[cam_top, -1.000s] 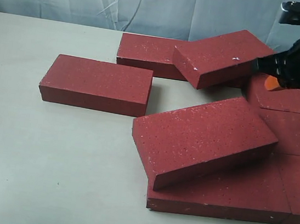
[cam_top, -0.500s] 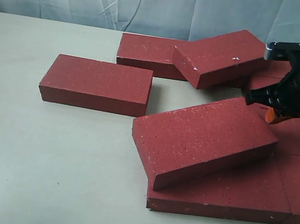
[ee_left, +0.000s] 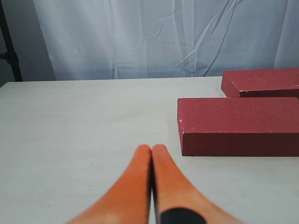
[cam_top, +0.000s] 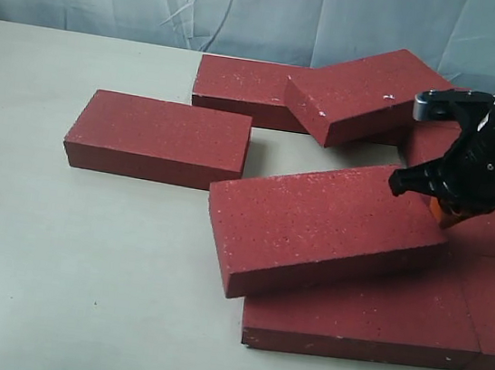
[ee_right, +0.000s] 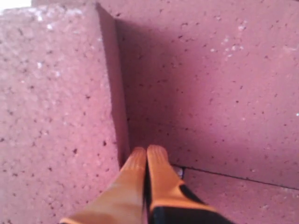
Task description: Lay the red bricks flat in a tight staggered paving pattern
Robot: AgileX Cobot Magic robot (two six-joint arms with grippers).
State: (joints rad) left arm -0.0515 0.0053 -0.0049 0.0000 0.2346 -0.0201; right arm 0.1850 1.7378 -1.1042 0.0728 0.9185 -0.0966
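The right gripper point(cam_top: 439, 208), clenched on nothing, is pressing its tips against the far end of the tilted brick point(cam_top: 324, 227), which is lying askew across the flat-laid bricks point(cam_top: 367, 319) and overhanging the table point(cam_top: 82, 264). This looks like the nudging step; next it is calling for a shove until that brick drops flat beside its neighbours. The left gripper point(ee_left: 152, 150), also clenched empty, is held idle away from the bricks.

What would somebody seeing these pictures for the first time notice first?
A tilted brick sprawls across the flat bricks at centre right, with the black right gripper, shut, at its right end. Behind, a second brick leans on its neighbour; a lone brick lies at left.
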